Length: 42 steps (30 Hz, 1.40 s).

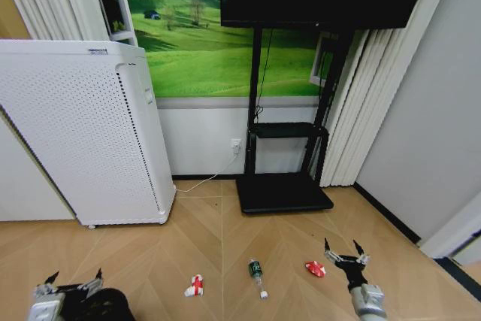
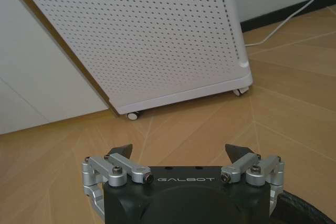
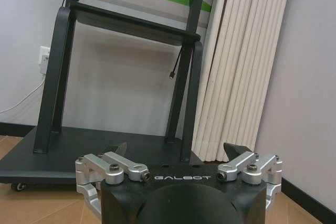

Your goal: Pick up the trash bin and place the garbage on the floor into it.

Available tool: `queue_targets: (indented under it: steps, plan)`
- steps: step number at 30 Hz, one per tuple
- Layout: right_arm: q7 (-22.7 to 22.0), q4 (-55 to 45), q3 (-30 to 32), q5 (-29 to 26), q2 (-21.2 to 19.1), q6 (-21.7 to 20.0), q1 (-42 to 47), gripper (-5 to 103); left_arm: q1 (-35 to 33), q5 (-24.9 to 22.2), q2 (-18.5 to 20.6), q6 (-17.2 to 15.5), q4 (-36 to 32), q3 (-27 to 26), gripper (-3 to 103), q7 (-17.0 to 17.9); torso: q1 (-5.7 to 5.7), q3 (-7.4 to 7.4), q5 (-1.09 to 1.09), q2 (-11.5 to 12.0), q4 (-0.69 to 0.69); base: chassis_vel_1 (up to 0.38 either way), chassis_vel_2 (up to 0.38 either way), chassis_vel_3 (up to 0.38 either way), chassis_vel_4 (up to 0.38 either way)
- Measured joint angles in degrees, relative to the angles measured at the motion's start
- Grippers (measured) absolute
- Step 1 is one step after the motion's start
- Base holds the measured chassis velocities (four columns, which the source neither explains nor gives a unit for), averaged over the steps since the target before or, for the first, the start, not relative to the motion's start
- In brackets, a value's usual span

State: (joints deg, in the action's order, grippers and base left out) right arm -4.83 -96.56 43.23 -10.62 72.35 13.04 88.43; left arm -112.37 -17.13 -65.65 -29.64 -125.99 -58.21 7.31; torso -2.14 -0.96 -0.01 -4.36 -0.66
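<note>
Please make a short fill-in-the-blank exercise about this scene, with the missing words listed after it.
1. The fingers of the right gripper are ____.
2. The small bottle lies between the red-and-white wrapper and the flattened ____ piece.
3. The trash bin sits beside the ____ gripper.

Missing words: open; red; left

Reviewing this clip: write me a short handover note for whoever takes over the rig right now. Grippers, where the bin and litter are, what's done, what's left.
Left gripper: open, empty, low at the robot's left, right beside the trash bin.
Right gripper: open, empty, low at the right, just beside the flattened red piece.
Litter on the wood floor, in a row: red-and-white wrapper, green-label bottle, then the red piece.
Done: nothing picked up; the bin is not gripped.
Left: grasp the bin, then put all three items into it.
</note>
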Motion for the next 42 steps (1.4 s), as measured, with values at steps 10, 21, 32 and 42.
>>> queue_targets:
  steps: [10,21,32,42]
  plan:
    - [-0.1,0.6,-0.1,0.0,-0.2,-0.5,-0.7,100,-1.8,2.9,1.0,0.0,0.8,1.0,99,-4.8,0.0,-0.02,0.01,0.0,0.0,0.0,0.0,0.0,0.0]
    - [-0.1,2.2,-1.0,0.8,0.2,-0.5,-2.0,100,-6.0,5.5,-0.3,0.2,1.8,3.4,99,-2.5,0.0,-0.03,0.01,0.0,0.01,0.0,0.0,0.0,0.0]
    - [-0.2,2.9,-1.1,0.9,0.1,-0.2,-2.4,100,-5.0,7.7,0.2,2.8,8.3,3.0,99,-1.8,0.0,-0.04,0.01,-0.1,0.0,0.0,0.0,0.0,0.0]
    - [-0.2,3.8,-1.6,1.0,0.2,-0.2,-3.1,100,-5.9,10.6,0.2,5.6,11.0,1.5,99,-1.8,-0.01,-0.04,0.01,-0.1,0.0,0.0,0.0,0.0,0.0]
